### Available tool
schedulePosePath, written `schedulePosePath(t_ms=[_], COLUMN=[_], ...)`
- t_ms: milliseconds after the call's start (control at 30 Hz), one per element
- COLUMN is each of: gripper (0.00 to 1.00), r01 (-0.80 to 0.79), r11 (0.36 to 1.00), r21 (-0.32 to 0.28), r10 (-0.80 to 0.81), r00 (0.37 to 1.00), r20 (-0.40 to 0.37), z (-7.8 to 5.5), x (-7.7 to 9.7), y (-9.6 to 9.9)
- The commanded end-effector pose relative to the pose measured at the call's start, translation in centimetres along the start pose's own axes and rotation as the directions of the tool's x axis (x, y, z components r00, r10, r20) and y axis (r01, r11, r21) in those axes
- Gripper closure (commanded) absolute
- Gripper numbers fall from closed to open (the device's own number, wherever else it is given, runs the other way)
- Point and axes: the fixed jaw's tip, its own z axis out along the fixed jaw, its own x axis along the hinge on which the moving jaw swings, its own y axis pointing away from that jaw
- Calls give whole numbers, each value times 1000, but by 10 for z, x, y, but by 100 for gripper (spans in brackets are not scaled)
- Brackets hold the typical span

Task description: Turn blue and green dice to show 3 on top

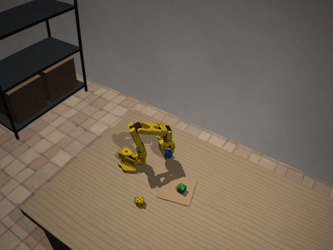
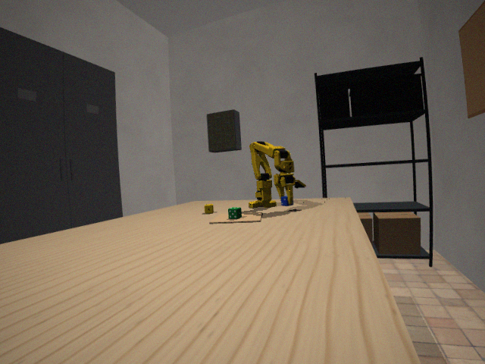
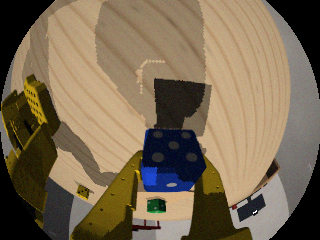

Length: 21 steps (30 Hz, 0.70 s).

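My gripper (image 1: 167, 152) (image 2: 284, 199) (image 3: 173, 159) is shut on the blue die (image 1: 168, 154) (image 2: 284, 201) (image 3: 173, 151). It holds the die above the table, behind the mat in the top view. The die's face toward the wrist camera shows five pips. The green die (image 1: 181, 188) (image 2: 234, 213) (image 3: 156, 205) rests on the tan mat (image 1: 170, 196) (image 2: 252, 219); its top pips are too small to read surely. The mat lies flat, part of its far edge in the arm's shadow. The yellow die (image 1: 139, 201) (image 2: 208, 208) (image 3: 83, 192) lies on the table off the mat, five on top.
The arm's base (image 1: 131, 161) (image 2: 262, 203) stands on the wooden table (image 1: 228, 210) (image 2: 195, 282), left of the gripper in the top view. The table's far edge runs behind the arm. A dark shelf (image 1: 40, 51) (image 2: 376, 160) stands away from the table.
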Motion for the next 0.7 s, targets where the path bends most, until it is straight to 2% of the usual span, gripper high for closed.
schedulePosePath(t_ms=[0, 667], gripper=[100, 100], r01=[13, 13], r11=[1000, 1000], r21=[21, 21], r10=[-13, -13], r00=[1000, 1000], r20=[2, 2], z=[-1, 5], x=[-1, -1], y=[-3, -3])
